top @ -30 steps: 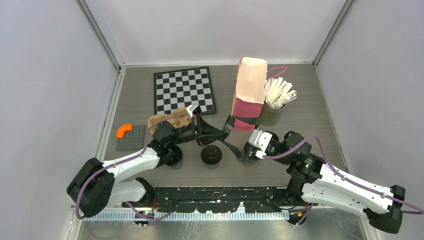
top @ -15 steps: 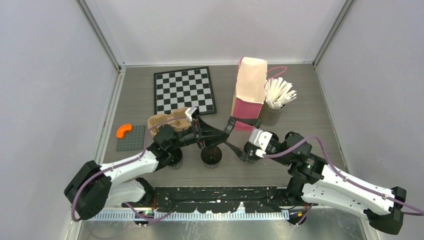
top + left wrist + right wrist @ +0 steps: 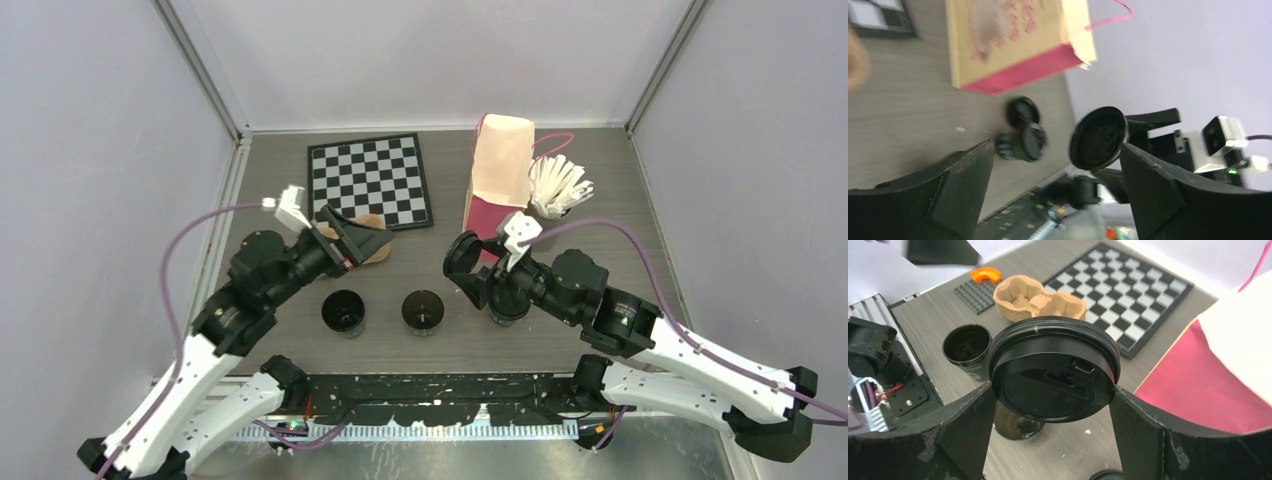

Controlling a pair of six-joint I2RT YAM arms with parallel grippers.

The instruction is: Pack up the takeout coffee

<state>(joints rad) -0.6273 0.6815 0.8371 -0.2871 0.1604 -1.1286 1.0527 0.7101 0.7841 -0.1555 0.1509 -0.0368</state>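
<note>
Two open black cups (image 3: 343, 312) (image 3: 423, 311) stand on the table near the front edge. My right gripper (image 3: 472, 272) is shut on a flat black lid (image 3: 461, 258), held by its rim above the table, right of the cups. In the right wrist view the lid (image 3: 1054, 375) sits between both fingers of the right gripper (image 3: 1052, 390), with one cup (image 3: 968, 345) to its left and the other cup (image 3: 1015, 424) partly hidden beneath it. A second lid (image 3: 1105, 475) lies on the table below. My left gripper (image 3: 360, 238) (image 3: 1055, 150) stands open and empty over the pulp tray.
A paper bag (image 3: 500, 180) lies at the back right beside a grey cup of white sticks (image 3: 555, 190). The checkerboard (image 3: 370, 180) lies at the back. The brown cup tray (image 3: 1038, 302), an orange piece (image 3: 985, 274) and a grey plate (image 3: 973, 290) are to the left.
My left gripper opened, let go of the lid and swung back up to the left. My right gripper kept the lid and lowered it a little.
</note>
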